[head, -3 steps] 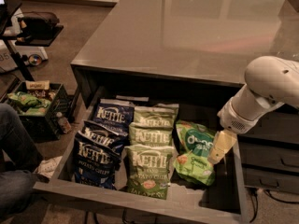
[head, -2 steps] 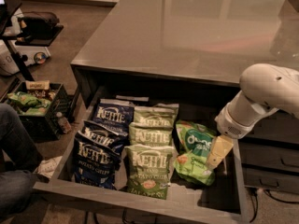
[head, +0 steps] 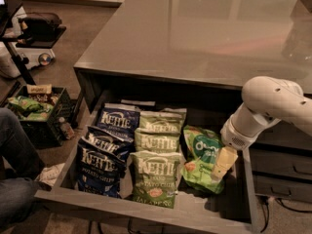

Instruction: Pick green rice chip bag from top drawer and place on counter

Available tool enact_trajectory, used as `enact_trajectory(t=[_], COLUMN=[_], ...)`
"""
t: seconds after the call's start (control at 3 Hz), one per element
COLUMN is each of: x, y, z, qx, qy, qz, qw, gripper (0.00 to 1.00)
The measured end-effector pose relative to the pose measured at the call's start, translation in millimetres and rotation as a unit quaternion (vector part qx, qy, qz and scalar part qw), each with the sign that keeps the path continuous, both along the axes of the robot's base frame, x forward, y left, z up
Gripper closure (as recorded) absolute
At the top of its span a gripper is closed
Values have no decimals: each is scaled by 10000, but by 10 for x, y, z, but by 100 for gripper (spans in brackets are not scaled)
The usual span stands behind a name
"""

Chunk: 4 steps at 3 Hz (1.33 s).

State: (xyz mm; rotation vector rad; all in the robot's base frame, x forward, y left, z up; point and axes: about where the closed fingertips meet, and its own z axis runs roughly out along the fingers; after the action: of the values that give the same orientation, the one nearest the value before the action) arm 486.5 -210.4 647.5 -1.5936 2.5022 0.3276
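We are hovering our gripper (head: 224,163) at the right edge of the green rice chip bag (head: 200,149) in the top drawer (head: 146,211), probably lining up a grasp; we cannot tell its state.

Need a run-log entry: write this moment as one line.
gripper: in top drawer, at right edge of green rice chip bag | bag: lying in drawer | counter: without bag

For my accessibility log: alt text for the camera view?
The robot's gripper hangs at the right edge of the green rice chip bag in the open top drawer, beside blue and olive Kettle bags. The counter lies behind.
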Motion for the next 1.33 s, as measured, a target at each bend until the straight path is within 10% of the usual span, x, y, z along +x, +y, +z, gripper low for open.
enact_trajectory(t=[0.33,1.33], x=[91,143], y=[11,44], z=[-134,-334], qx=[-15,130], qy=[119,360], qz=[-13,-57], qw=[9999,9993], gripper=[0,64])
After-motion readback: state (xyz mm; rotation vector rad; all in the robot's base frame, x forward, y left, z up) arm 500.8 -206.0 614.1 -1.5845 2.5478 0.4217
